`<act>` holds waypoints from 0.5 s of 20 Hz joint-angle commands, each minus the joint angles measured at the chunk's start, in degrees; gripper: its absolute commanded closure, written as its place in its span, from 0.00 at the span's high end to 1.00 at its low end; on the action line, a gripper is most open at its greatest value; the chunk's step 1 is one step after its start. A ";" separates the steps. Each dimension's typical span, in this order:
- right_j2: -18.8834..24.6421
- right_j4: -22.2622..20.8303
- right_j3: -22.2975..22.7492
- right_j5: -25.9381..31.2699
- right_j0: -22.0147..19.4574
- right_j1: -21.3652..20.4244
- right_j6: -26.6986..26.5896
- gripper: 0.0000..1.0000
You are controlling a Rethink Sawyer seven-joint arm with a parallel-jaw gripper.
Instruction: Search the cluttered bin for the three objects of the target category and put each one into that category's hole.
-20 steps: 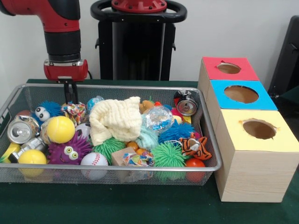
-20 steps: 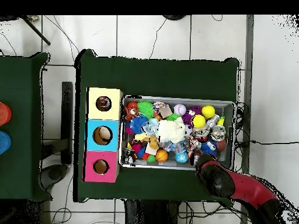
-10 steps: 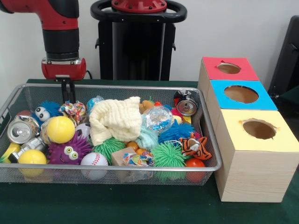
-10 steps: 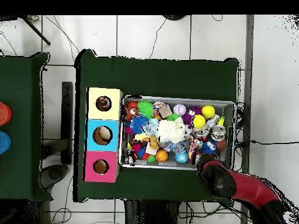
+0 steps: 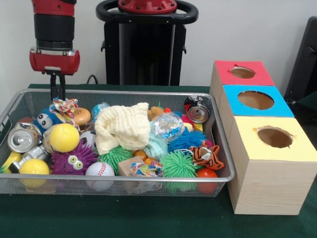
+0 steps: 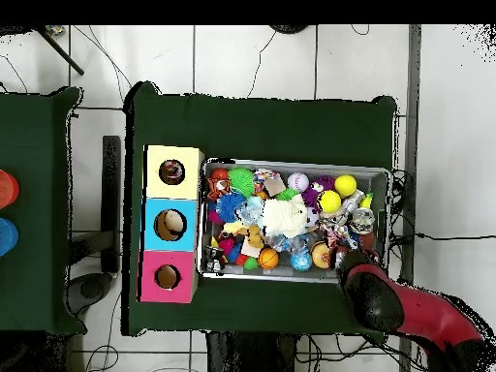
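Note:
In the front view my gripper (image 5: 58, 97) hangs over the far left end of the wire bin (image 5: 148, 92), fingers shut on a multicoloured knotted toy (image 5: 64, 105) that dangles just above the pile. A brown bun-shaped toy (image 5: 81, 116) lies right beside it. Three hole boxes stand to the right: red (image 5: 242, 73), blue (image 5: 255, 100), yellow (image 5: 275, 137). In the overhead view the red arm (image 6: 397, 305) covers the gripper at the bin's (image 6: 291, 163) lower right corner.
The bin holds a cream cloth (image 5: 123, 127), yellow balls (image 5: 64, 137), a baseball (image 5: 99, 170), a purple spiky toy (image 5: 74, 159), drink cans (image 5: 22, 139), green spiky balls (image 5: 178, 164) and a tiger toy (image 5: 207, 155). A black pedestal (image 5: 147, 44) stands behind.
The gripper has risen and shifted left with the multicoloured toy, lifting it off the pile. The bun-shaped toy beneath it now shows.

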 commanded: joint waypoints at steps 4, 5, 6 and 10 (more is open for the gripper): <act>3.17 1.97 -1.34 3.18 4.73 -2.89 5.46 0.00; 4.38 2.37 -1.16 4.04 4.97 -3.17 4.93 0.00; 4.99 2.68 -0.99 4.53 5.13 -3.34 4.67 0.00; 5.12 3.43 -1.54 6.29 8.27 -3.36 4.16 0.00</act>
